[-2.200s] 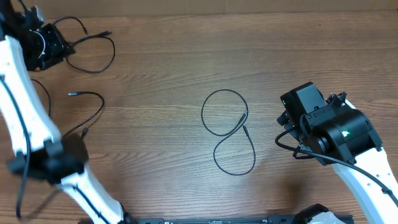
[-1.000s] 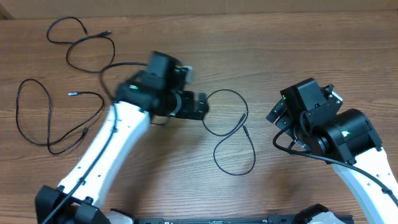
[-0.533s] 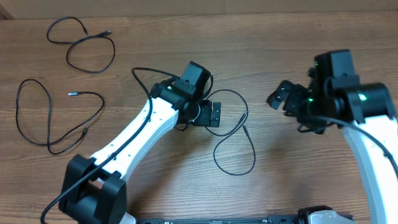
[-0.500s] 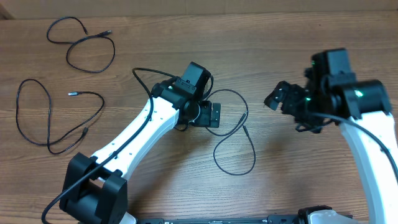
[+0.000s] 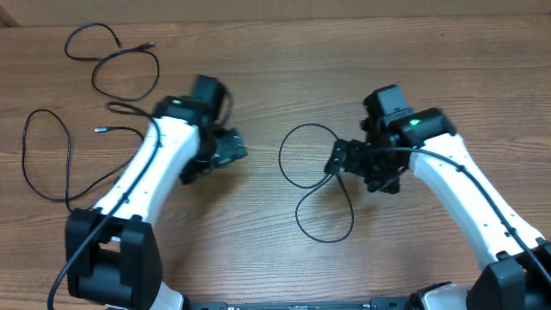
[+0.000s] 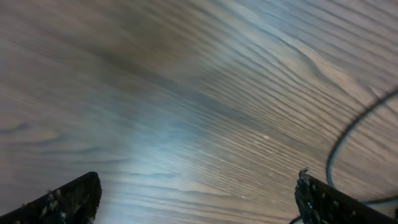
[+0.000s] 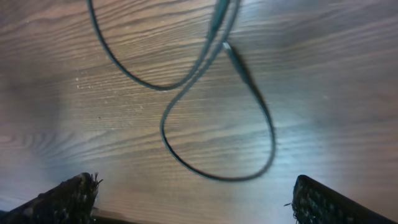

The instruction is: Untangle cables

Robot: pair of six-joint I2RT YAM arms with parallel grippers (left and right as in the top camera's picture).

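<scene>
One thin black cable (image 5: 325,241) lies in a figure-eight at the table's middle, its two plug ends meeting near the crossing. My right gripper (image 5: 340,159) hovers open just right of that crossing. In the right wrist view the cable's loop (image 7: 217,179) lies on the wood ahead of the open gripper (image 7: 196,199), untouched. My left gripper (image 5: 225,148) is open over bare wood left of the figure-eight. The left wrist view shows the gripper (image 6: 199,202) holding nothing, with a curve of cable (image 6: 336,143) at the right edge.
Two more thin cables lie apart at the left: a looped one (image 5: 158,76) near the far-left corner and a long one (image 5: 24,159) by the left edge, partly under my left arm. The table's far edge runs along the top.
My left arm has pulled back to the left, away from the figure-eight cable. My right arm has swung left and down to the cable's crossing. The cable has not moved.
</scene>
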